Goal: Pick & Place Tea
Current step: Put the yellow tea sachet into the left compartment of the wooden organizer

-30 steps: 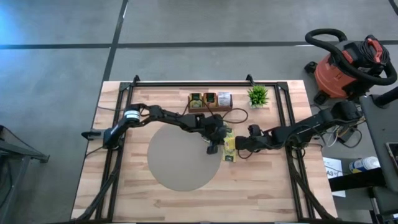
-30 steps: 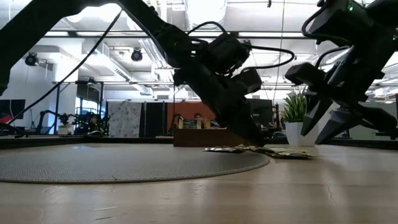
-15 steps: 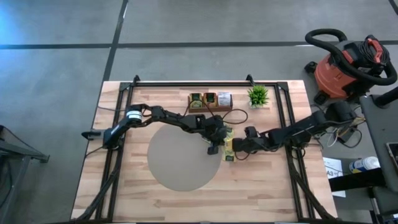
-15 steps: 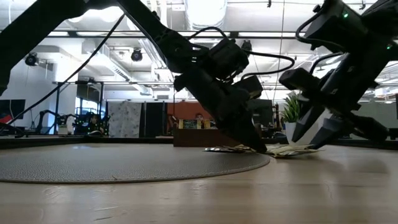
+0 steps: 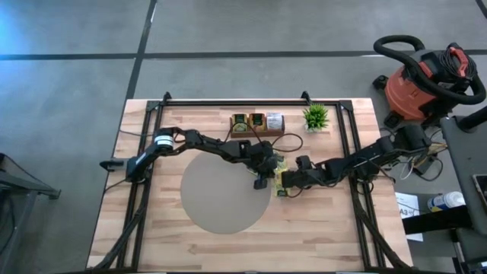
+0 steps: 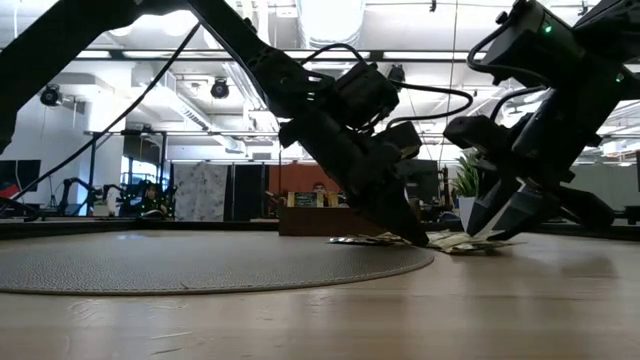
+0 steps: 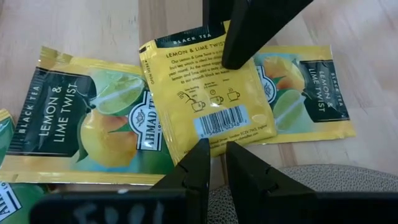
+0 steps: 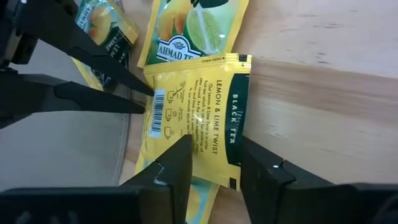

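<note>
A pale wooden table (image 5: 190, 247) stands on a grey floor, with a round grey mat (image 5: 224, 194) at its middle and a red shop vacuum (image 5: 426, 80) off to one side. At the far edge sit a wooden tray (image 5: 257, 123) and a small potted plant (image 5: 315, 117). Several yellow lemon and lime tea sachets (image 7: 87, 127) lie in a loose pile just beside the mat's edge. One yellow sachet (image 8: 196, 121) lies printed-back up on top of the others. The left gripper (image 7: 213, 163) points at one edge of it, its jaws drawn narrow, apparently nipping that edge. The right gripper (image 8: 211, 160) meets the same sachet from the opposite side, its jaws partly open with the sachet's dark-banded edge between them.
</note>
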Controlling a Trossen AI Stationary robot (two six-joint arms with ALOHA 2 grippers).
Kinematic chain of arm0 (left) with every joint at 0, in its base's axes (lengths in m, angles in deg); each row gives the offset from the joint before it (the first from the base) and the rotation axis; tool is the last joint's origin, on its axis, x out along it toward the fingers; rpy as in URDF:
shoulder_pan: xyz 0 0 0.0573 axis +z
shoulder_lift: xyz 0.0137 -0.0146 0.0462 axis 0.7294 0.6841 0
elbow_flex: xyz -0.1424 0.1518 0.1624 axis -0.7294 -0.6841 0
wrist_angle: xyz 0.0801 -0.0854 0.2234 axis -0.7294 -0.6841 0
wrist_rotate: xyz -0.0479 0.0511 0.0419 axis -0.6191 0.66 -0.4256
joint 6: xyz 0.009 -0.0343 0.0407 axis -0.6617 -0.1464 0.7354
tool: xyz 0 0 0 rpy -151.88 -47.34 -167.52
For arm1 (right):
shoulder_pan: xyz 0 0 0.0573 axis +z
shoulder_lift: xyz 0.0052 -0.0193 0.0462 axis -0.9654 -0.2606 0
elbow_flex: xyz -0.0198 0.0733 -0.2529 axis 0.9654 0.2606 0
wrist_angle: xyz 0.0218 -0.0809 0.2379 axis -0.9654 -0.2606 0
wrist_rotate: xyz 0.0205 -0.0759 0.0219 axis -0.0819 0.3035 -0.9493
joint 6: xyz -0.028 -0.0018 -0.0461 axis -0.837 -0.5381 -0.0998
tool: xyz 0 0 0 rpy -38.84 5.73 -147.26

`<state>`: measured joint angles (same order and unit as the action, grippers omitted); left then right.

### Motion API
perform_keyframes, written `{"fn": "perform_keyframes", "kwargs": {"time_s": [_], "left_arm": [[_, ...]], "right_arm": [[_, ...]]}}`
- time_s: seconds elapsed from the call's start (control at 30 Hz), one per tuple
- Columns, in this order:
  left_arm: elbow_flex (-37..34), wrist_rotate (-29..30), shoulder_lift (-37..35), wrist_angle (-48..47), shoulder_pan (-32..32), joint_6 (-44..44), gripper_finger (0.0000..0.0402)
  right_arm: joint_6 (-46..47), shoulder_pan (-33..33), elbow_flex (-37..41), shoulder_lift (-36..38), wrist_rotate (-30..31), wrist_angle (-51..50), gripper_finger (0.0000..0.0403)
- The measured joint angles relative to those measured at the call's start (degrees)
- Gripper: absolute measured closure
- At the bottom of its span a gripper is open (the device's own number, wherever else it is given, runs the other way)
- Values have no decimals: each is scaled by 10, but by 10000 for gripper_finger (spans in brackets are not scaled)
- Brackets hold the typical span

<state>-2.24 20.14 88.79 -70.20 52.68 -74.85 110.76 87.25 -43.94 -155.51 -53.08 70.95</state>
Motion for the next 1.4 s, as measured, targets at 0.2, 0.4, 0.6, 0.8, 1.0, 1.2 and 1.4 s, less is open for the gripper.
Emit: {"fn": "perform_keyframes", "kwargs": {"time_s": [0.2, 0.4, 0.6, 0.8, 1.0, 1.2, 1.4], "left_arm": [[0, 0, 0, 0, 0, 0, 346], [0, 0, 0, -3, 0, 0, 346], [-1, 0, -1, -4, 0, -1, 346], [3, 1, -4, -8, 0, -2, 346], [6, 8, -8, -11, 0, -15, 346], [5, 30, -34, -55, 0, -39, 346], [-8, 111, -122, -74, -9, -40, 346]], "right_arm": [[-6, 0, -2, 1, 1, -10, 285], [-45, -1, -19, 1, 1, -19, 289], [-103, -22, -43, 1, 7, -26, 300], [-152, -57, -55, 1, -29, -29, 316], [-179, -67, -59, 4, -38, -28, 355], [-228, -67, -59, 24, -55, -32, 392], [-190, -75, -59, 66, -46, -31, 393]]}}
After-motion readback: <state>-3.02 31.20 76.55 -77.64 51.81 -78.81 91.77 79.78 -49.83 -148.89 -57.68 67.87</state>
